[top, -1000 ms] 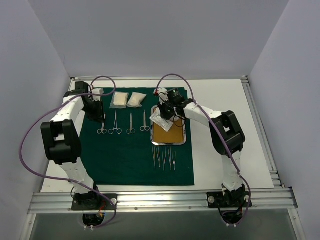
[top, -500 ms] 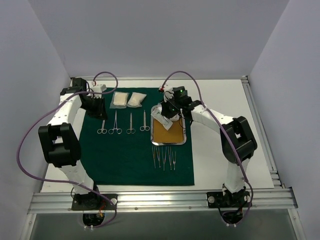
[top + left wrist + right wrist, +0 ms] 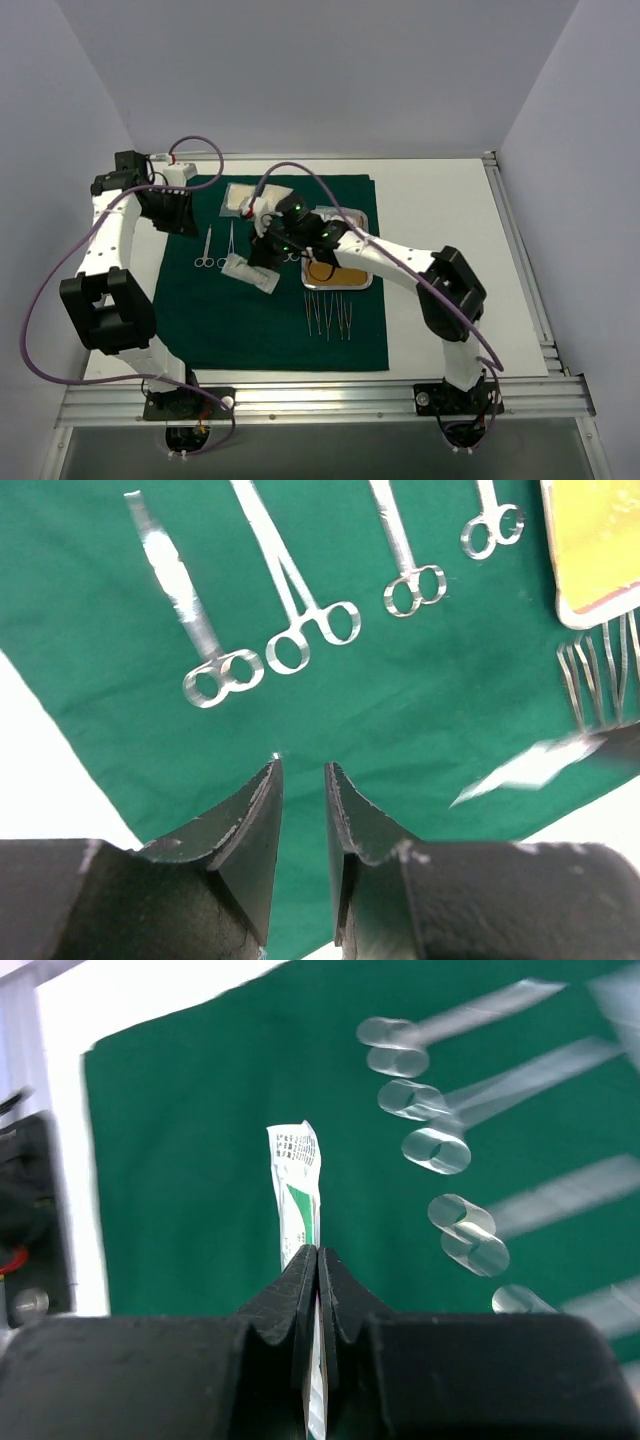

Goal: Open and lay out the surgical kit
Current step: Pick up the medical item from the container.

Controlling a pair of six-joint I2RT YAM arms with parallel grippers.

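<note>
The surgical kit lies spread on a dark green cloth (image 3: 260,325). My right gripper (image 3: 264,258) is shut on a white printed packet (image 3: 250,272), hanging over the cloth left of the steel tray (image 3: 370,262). In the right wrist view the packet (image 3: 296,1185) sticks out past the shut gripper (image 3: 318,1252). My left gripper (image 3: 183,222) hovers at the cloth's far left edge; its jaws (image 3: 303,770) stand slightly apart with nothing between them. Ring-handled clamps (image 3: 300,645) lie in a row beyond it. Tweezers (image 3: 328,315) lie below the tray.
Gauze pads (image 3: 245,198) sit at the cloth's back edge. White walls close in on the left, right and back of the table. The right arm stretches across the tray and the clamps. A metal rail (image 3: 320,400) runs along the near edge.
My right arm has swung left from above the tray across the clamps, carrying the packet. My left arm has risen, staying near the cloth's far left edge.
</note>
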